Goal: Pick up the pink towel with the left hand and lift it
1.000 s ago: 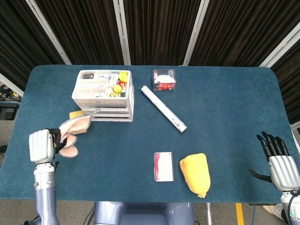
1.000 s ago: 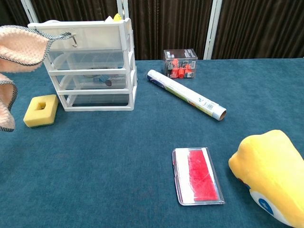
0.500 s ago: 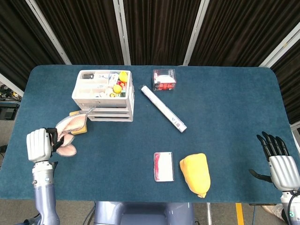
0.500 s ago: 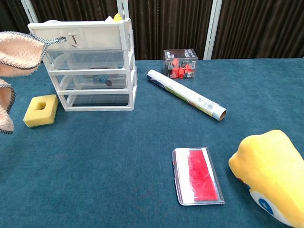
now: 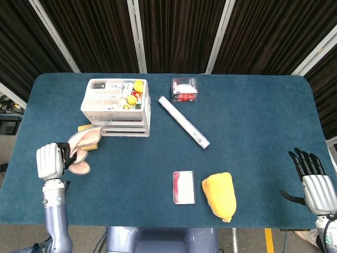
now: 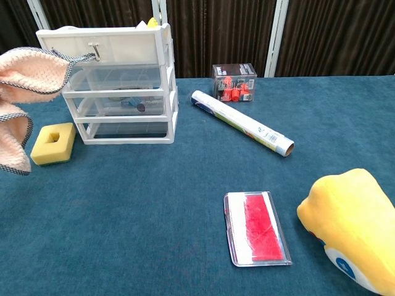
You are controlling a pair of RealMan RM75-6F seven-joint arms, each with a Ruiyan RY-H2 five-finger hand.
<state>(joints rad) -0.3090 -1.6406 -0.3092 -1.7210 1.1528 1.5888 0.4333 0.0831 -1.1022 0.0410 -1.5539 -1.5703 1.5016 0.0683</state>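
Observation:
The pink towel point(image 5: 83, 146) with its grey edging hangs above the table at the left, held up by my left hand point(image 5: 50, 161). In the chest view the pink towel point(image 6: 28, 92) droops in folds at the left edge, in front of the white drawer unit; the hand itself is out of that frame. My right hand point(image 5: 313, 182) hovers at the table's near right corner with its fingers spread and nothing in it.
A white drawer unit point(image 5: 116, 108) with small items on top stands at the back left, a yellow sponge point(image 6: 54, 143) beside it. A paper roll point(image 5: 184, 122), a small red-and-black box point(image 5: 184, 88), a red-and-white pouch point(image 5: 184, 187) and a yellow plush point(image 5: 220, 195) lie across the table.
My left hand has shifted slightly right and the towel has swung with it, its hanging folds changing shape. The right hand has not moved.

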